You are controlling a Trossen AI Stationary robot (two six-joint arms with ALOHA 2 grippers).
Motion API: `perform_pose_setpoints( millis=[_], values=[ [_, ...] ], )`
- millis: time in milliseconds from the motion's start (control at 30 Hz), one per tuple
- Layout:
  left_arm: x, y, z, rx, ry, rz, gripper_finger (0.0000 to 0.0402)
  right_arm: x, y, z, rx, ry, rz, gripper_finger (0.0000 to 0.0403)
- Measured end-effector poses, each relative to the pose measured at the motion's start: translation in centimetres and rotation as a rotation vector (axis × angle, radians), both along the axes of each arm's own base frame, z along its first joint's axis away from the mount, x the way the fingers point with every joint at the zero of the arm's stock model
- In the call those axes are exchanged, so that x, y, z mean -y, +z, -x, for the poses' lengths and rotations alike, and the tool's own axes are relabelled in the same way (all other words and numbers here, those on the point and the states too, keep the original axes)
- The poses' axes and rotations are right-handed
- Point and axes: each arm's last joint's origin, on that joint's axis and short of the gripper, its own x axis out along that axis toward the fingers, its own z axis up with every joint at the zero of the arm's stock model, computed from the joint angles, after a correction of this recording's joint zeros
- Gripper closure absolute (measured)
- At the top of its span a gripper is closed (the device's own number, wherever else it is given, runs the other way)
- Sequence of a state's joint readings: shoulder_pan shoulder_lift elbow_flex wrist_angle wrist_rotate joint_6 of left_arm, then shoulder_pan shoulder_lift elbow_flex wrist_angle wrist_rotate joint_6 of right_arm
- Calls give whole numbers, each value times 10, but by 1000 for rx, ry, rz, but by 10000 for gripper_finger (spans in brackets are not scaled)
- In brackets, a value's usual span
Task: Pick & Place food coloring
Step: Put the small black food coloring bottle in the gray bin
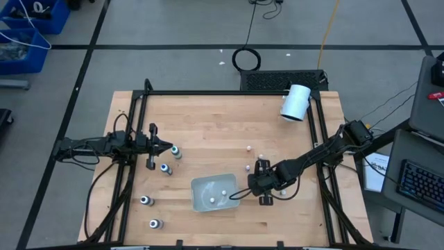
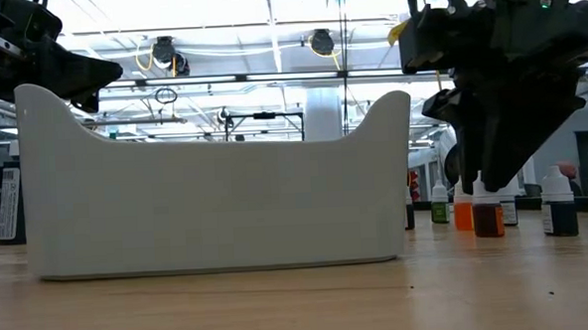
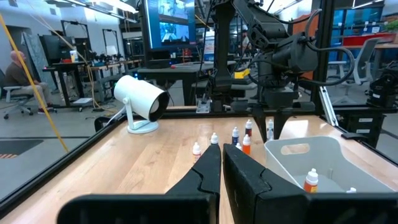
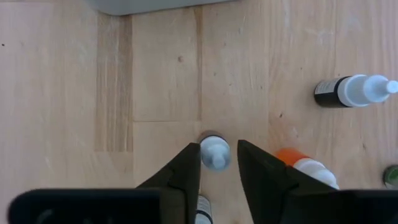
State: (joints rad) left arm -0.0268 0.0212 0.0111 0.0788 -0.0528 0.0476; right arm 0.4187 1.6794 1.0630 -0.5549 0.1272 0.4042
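The pale grey tray (image 1: 214,192) sits mid-table with two whitish food coloring bottles (image 1: 223,193) inside; one shows an orange body (image 3: 311,180). My right gripper (image 4: 219,163) points down just right of the tray, open. Its fingers stand on either side of an upright small bottle's pale cap (image 4: 214,152), and a sliver of wood shows beside the cap. More small bottles (image 1: 248,148) stand beyond it. Several dark-bodied bottles (image 1: 166,169) stand on the left part of the table. My left gripper (image 1: 170,147) is shut and empty, level, next to one of them (image 1: 177,152).
A big white cylinder (image 1: 296,102) lies at the far right corner, on a small stand (image 3: 142,127). An orange bottle (image 4: 305,165) and a dark one (image 4: 348,91) stand close to my right gripper. A black frame (image 1: 208,92) borders the table. Bare wood lies in front of the tray.
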Motion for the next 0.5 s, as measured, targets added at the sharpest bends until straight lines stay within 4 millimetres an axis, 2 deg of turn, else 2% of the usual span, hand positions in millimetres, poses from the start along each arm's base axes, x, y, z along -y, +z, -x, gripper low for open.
perform_pose_setpoints(
  millis=[200,500],
  values=[
    [0,0,0,0,0,0,376,2,-5,3,-4,-2,2,341],
    [0,0,0,0,0,0,376,0,-5,0,27,39,-38,352]
  ],
)
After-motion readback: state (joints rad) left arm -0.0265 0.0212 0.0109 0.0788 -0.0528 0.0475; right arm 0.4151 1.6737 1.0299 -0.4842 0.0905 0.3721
